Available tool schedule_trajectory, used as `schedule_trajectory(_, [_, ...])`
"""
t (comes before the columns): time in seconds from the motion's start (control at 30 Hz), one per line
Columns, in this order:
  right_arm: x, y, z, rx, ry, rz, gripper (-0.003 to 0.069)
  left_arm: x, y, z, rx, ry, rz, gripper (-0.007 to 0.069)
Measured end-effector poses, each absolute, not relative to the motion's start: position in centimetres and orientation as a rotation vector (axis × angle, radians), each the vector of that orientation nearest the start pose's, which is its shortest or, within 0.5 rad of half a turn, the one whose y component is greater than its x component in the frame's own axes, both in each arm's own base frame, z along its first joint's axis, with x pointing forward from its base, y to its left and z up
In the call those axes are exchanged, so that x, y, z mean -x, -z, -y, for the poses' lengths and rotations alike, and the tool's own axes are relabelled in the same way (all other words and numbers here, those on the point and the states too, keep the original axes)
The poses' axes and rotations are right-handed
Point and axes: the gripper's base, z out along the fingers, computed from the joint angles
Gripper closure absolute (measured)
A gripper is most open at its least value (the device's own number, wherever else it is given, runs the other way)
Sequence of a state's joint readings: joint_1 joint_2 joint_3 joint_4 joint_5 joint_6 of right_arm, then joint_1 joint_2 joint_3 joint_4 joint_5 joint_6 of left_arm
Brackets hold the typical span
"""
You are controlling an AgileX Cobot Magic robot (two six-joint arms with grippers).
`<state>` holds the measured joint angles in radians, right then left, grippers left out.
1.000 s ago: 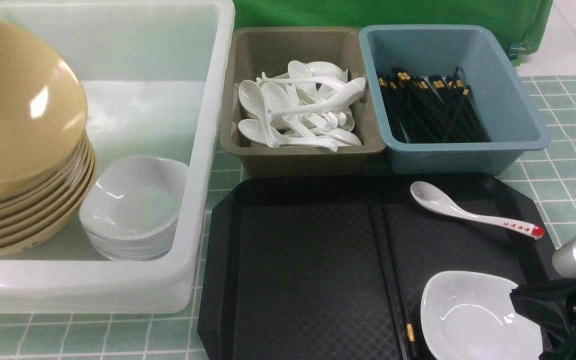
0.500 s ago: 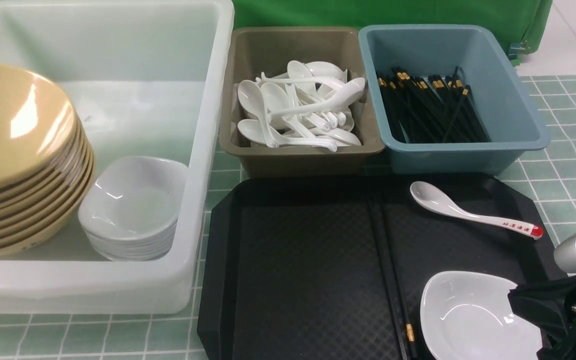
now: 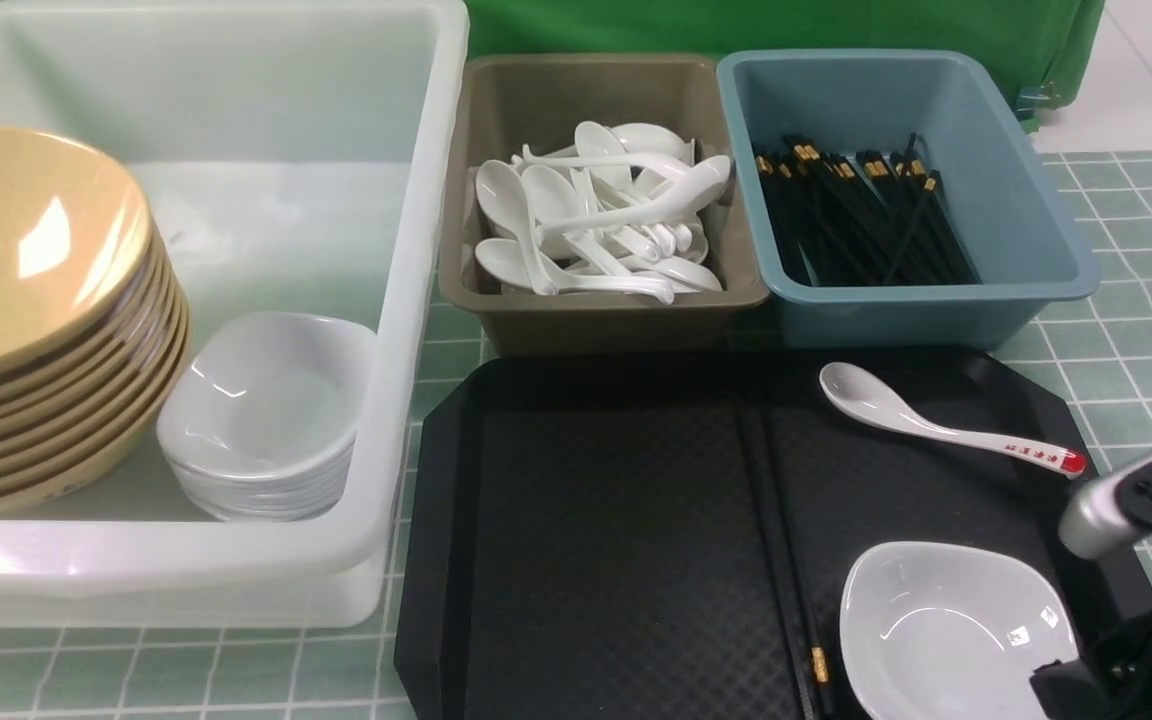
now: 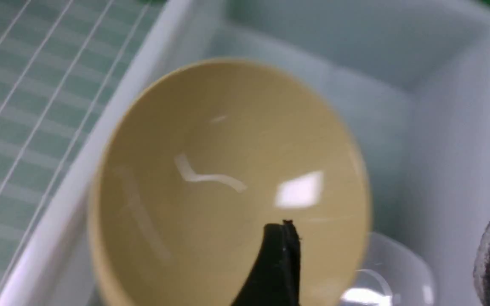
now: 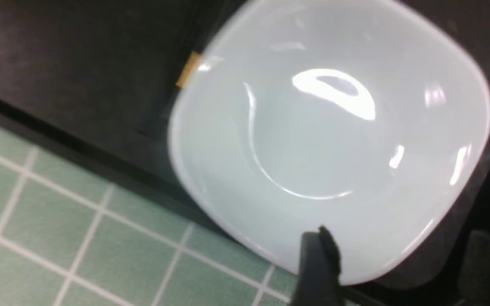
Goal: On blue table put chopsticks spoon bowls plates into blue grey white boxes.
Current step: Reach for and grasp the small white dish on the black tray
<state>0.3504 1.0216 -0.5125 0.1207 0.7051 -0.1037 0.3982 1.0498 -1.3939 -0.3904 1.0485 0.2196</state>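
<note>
White box: translucent plastic, smooth, faint sheen. Yellow bowls: glossy, sharp highlights. White dish: smooth, glossy; possibly ceramic, though the blur prevents a ruling. Spoon: glossy white. Tray: black, matt, diamond-textured floor.

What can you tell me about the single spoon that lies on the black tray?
The spoon is a white soup spoon, ceramic by its look, with red characters on the handle and a red tip. It lies bowl up on the black tray near its far right corner, before the blue box, handle pointing right. Only the tray touches it.
</note>
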Motion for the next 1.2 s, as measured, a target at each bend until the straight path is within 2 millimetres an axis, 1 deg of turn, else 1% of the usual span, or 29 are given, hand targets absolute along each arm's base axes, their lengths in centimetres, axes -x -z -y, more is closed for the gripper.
schedule_trajectory(0.03, [-15.5,-21.3,-6.4,0.484,-0.202,-2.692,0.0171,-16.6,-47.2,-1.9,0.067,0.148,-2.029,0.0213])
schedule_trajectory(0.1, [-16.2,-20.5,-6.6,0.454,-0.196,-2.728,0.0166,-14.5,-47.2,-0.1,-0.047,0.167,-1.962,0.0304])
schedule_trajectory(0.13, [-16.6,-20.0,-6.7,0.432,-0.194,-2.750,0.0165,-13.1,-47.0,0.7,-0.111,0.170,-1.926,0.0365])
schedule_trajectory(0.17, [-17.0,-19.4,-6.8,0.408,-0.191,-2.773,0.0163,-11.7,-46.5,1.3,-0.159,0.166,-1.896,0.0428])
schedule_trajectory(0.23, [-17.6,-18.7,-7.0,0.361,-0.190,-2.797,0.0161,-9.9,-45.3,1.6,-0.213,0.120,-1.867,0.0536])
schedule_trajectory(0.3, [-18.3,-17.8,-7.2,0.310,-0.188,-2.819,0.0161,-8.3,-43.2,1.4,-0.247,0.033,-1.863,0.0601])
schedule_trajectory(0.33, [-18.5,-17.5,-7.3,0.301,-0.186,-2.827,0.0161,-7.7,-42.0,1.1,-0.257,-0.015,-1.870,0.0615])
schedule_trajectory(0.37, [-18.7,-17.1,-7.3,0.290,-0.184,-2.837,0.0161,-7.2,-40.1,0.8,-0.256,-0.067,-1.882,0.0622])
schedule_trajectory(0.4, [-18.9,-16.8,-7.4,0.280,-0.182,-2.845,0.0161,-7.1,-39.7,0.6,-0.249,-0.087,-1.881,0.0622])
schedule_trajectory(0.5, [-19.3,-16.4,-7.5,0.255,-0.185,-2.836,0.0167,-6.5,-36.1,0.1,-0.195,-0.143,-1.878,0.0622])
schedule_trajectory(0.6, [-19.8,-16.3,-7.7,0.222,-0.197,-2.797,0.0202,-6.5,-33.3,-0.3,-0.153,-0.179,-1.858,0.0622])
schedule_trajectory(0.63, [-20.0,-16.4,-7.7,0.220,-0.200,-2.779,0.0232,-6.5,-32.5,-0.4,-0.145,-0.187,-1.845,0.0622])
schedule_trajectory(0.67, [-20.1,-16.4,-7.7,0.221,-0.203,-2.767,0.0264,-6.6,-31.4,-0.5,-0.136,-0.192,-1.840,0.0622])
schedule_trajectory(0.7, [-20.2,-16.5,-7.8,0.230,-0.203,-2.756,0.0305,-6.6,-30.8,-0.5,-0.133,-0.196,-1.821,0.0622])
schedule_trajectory(0.73, [-20.4,-16.7,-7.8,0.246,-0.202,-2.746,0.0379,-6.6,-30.1,-0.5,-0.129,-0.198,-1.806,0.0622])
schedule_trajectory(0.77, [-20.5,-16.8,-7.9,0.254,-0.203,-2.740,0.0418,-6.5,-29.5,-0.5,-0.130,-0.203,-1.779,0.0622])
schedule_trajectory(0.8, [-20.8,-17.2,-8.1,0.240,-0.219,-2.724,0.0482,-6.5,-29.2,-0.5,-0.130,-0.205,-1.744,0.0622])
schedule_trajectory(0.83, [-20.9,-17.4,-8.1,0.239,-0.222,-2.719,0.0495,-6.4,-29.1,-0.5,-0.129,-0.205,-1.731,0.0622])
schedule_trajectory(0.9, [-21.3,-19.2,-8.5,0.257,-0.252,-2.691,0.0535,-6.0,-28.5,-0.4,-0.130,-0.211,-1.652,0.0622])
schedule_trajectory(0.93, [-21.3,-19.4,-8.6,0.265,-0.255,-2.689,0.0542,-5.9,-28.4,-0.4,-0.129,-0.210,-1.640,0.0622])
schedule_trajectory(0.97, [-21.2,-20.4,-9.0,0.310,-0.269,-2.669,0.0562,-5.8,-28.0,-0.4,-0.129,-0.211,-1.622,0.0622])
schedule_trajectory(1.0, [-21.3,-22.1,-9.7,0.355,-0.297,-2.620,0.0584,-5.6,-27.6,-0.4,-0.129,-0.211,-1.605,0.0622])
schedule_trajectory(1.03, [-21.3,-23.3,-10.1,0.389,-0.318,-2.577,0.0585,-5.5,-27.4,-0.4,-0.129,-0.212,-1.592,0.0622])
schedule_trajectory(1.07, [-21.4,-25.2,-11.2,0.437,-0.356,-2.506,0.0585,-5.4,-27.3,-0.4,-0.128,-0.212,-1.580,0.0622])
schedule_trajectory(1.1, [-21.5,-27.3,-12.7,0.498,-0.412,-2.422,0.0585,-5.3,-27.3,-0.4,-0.127,-0.212,-1.562,0.0622])
schedule_trajectory(1.13, [-21.6,-27.7,-12.8,0.492,-0.419,-2.410,0.0585,-5.3,-27.3,-0.4,-0.127,-0.212,-1.556,0.0622])
schedule_trajectory(1.2, [-21.9,-30.5,-15.1,0.590,-0.479,-2.293,0.0585,-5.2,-27.4,-0.3,-0.123,-0.209,-1.534,0.0622])
